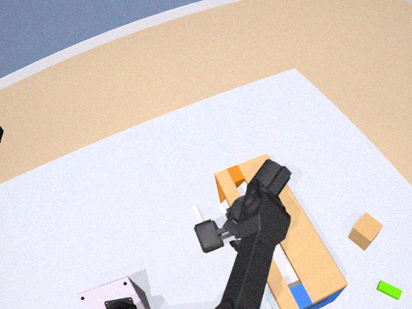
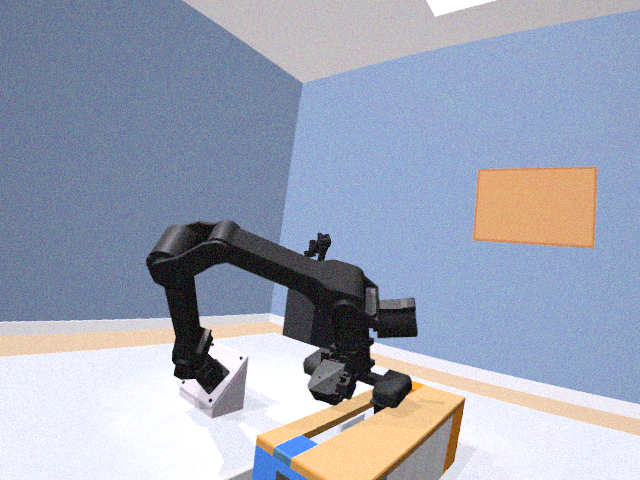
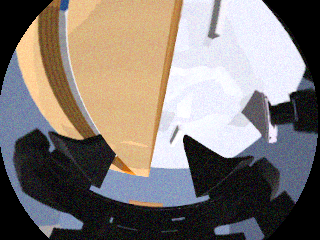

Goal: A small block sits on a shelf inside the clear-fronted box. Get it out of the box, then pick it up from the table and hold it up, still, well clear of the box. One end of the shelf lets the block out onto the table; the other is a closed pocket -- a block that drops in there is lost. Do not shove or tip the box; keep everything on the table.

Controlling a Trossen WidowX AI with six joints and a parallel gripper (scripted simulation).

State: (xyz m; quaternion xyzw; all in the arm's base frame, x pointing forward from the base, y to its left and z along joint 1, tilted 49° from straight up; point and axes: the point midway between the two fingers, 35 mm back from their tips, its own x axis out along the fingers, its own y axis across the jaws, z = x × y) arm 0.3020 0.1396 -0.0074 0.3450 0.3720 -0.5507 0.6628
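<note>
Near the lower left of the top view, a pale sloped base (image 1: 103,289) (image 2: 236,390) stands on the white table (image 1: 132,186) (image 2: 93,408), and the black arm (image 1: 249,272) (image 2: 268,260) is mounted on it, as the exterior view shows. More to the right, a thin white bar (image 1: 197,214) lies on the table, apart from the box and partly covered by one side of the gripper.

Next comes the gripper (image 1: 229,231) (image 2: 348,397) (image 3: 155,134), pointing downward at the box. Its jaws stand wide, and nothing is held between them. In the wrist view, one finger is over the slot of the box top and the other is on the side toward the base. How deep the first finger reaches, I cannot tell.

Under the gripper and the arm is the wooden box (image 1: 312,246) (image 2: 382,434) (image 3: 120,60), upright, with an orange end and a blue end. The arm covers the middle of its long top slot. The small block of the task I cannot identify surely; the inside of the box is mostly hidden.

Right of the box, a wooden cube (image 1: 365,230) rests on the table, well apart from it. Farthest right, a bright green block (image 1: 389,290) lies flat.
</note>
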